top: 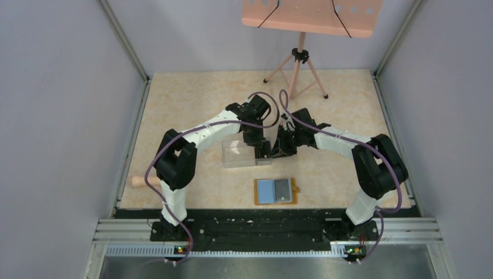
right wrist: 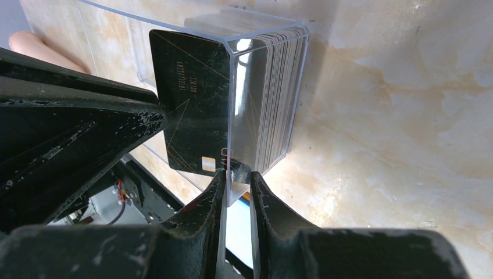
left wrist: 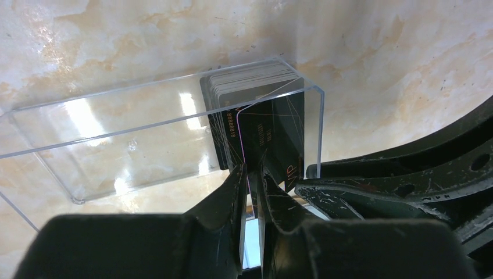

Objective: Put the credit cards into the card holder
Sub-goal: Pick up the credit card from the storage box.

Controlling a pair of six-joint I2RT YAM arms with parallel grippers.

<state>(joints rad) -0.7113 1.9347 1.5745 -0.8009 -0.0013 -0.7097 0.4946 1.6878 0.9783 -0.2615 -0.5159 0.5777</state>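
A clear plastic box [top: 238, 154] lies mid-table with a stack of black credit cards [left wrist: 250, 78] at its right end; the stack also shows in the right wrist view [right wrist: 279, 99]. My left gripper [left wrist: 251, 170] is shut on one black card [left wrist: 273, 133], which stands partly out of the stack at the box's open side. This card also shows in the right wrist view [right wrist: 195, 99]. My right gripper [right wrist: 235, 177] is shut on the box's end wall [right wrist: 244, 104] at its corner. The orange card holder [top: 275, 190] lies open near the front edge, blue-grey pockets up, apart from both grippers.
A pink music stand [top: 299, 58] on a tripod stands at the back of the table. A pale wooden handle [top: 138, 181] lies at the left edge. Grey walls close in both sides. The arm bases sit on a black rail [top: 261, 229] in front.
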